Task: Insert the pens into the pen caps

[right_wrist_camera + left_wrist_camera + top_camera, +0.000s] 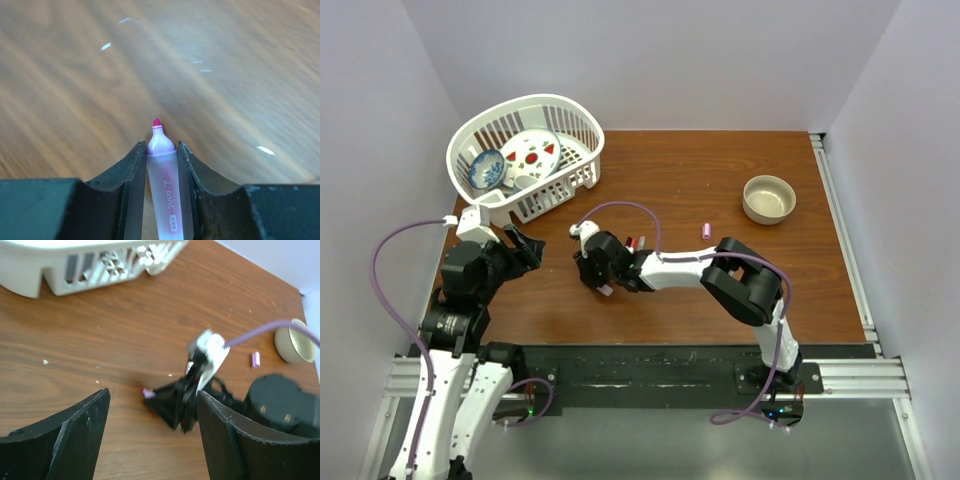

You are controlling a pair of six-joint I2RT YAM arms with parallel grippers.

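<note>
My right gripper [161, 146] is shut on the pink pen [165, 190]. The pen is a frosted barrel whose bare pink tip pokes out past the fingertips, just above the wood. In the top view this gripper [600, 282] sits left of the table's middle. In the left wrist view the pen's tip [146, 392] shows at the front of it. A pink pen cap [706, 231] lies alone on the table to the right, and it also shows as the small pink cap [255, 359]. My left gripper [152, 396] is open and holds nothing. It [525, 246] hovers left of the right gripper, facing it.
A white basket [570, 105] with dishes stands at the back left. A beige bowl [769, 198] sits at the back right. Small red and dark bits [632, 243] lie beside the right arm's wrist. A purple cable loops over that arm.
</note>
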